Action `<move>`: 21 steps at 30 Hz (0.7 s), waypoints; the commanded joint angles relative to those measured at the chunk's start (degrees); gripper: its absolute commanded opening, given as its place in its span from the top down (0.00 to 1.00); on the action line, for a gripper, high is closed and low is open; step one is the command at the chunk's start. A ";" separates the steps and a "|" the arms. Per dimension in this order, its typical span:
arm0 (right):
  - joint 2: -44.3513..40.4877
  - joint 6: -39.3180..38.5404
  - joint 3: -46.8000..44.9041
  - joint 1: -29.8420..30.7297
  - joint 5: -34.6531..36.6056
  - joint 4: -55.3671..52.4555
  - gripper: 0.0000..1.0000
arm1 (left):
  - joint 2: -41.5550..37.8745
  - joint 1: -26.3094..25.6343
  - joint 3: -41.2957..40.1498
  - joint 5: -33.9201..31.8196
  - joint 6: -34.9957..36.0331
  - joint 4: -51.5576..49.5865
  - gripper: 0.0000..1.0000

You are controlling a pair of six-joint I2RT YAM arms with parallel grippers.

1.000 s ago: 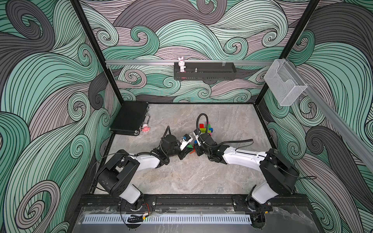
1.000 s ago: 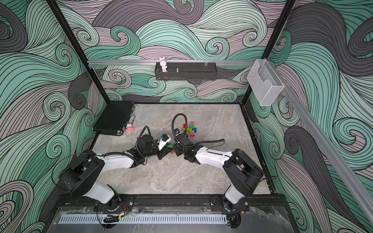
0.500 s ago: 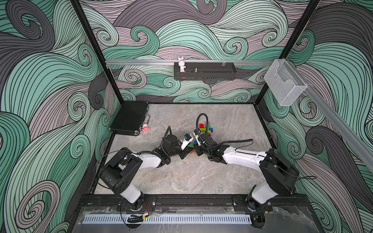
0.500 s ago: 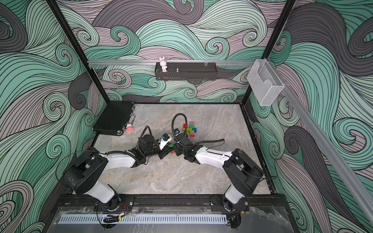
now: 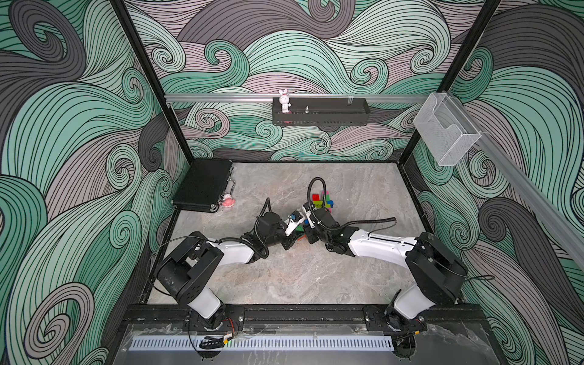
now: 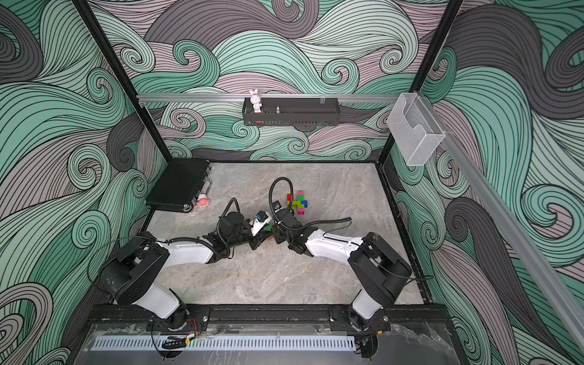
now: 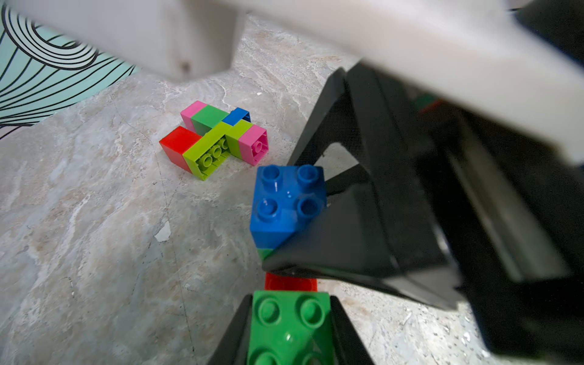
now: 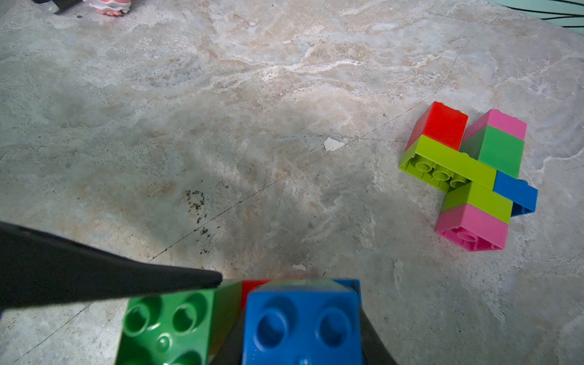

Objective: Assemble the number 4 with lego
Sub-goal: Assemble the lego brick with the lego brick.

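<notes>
Gripping a green brick (image 7: 289, 325), left gripper (image 7: 289, 311) sits beside right gripper (image 8: 303, 335) clamped on blue brick (image 8: 303, 316)

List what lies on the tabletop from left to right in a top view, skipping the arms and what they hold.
black case → small pink toy → joined lego cluster

Bright, even, diffuse light. Both top views are sharp, slightly bowed at the edges. In the wrist views the table (image 8: 284, 126) is crisp with soft shadows; near fingers (image 7: 379, 221) blur, and small glints dot the blue brick (image 7: 289, 202).
</notes>
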 commanded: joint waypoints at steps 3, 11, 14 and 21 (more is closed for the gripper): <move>5.44 0.40 -3.56 0.24 -3.99 -12.19 0.84 | 4.29 -0.45 0.94 -5.27 -0.49 -16.56 0.98; 5.16 -0.11 -3.77 0.24 -2.37 -12.63 0.83 | -2.94 0.38 2.34 -1.11 -3.60 -17.19 0.24; 4.72 -0.68 -3.91 0.24 -2.70 -13.01 0.83 | -4.26 0.56 -0.42 -0.49 -2.59 -11.29 0.02; 4.34 -3.01 -4.52 0.24 -5.40 -13.06 0.79 | -0.36 0.64 -1.77 -2.61 -0.19 -1.06 0.10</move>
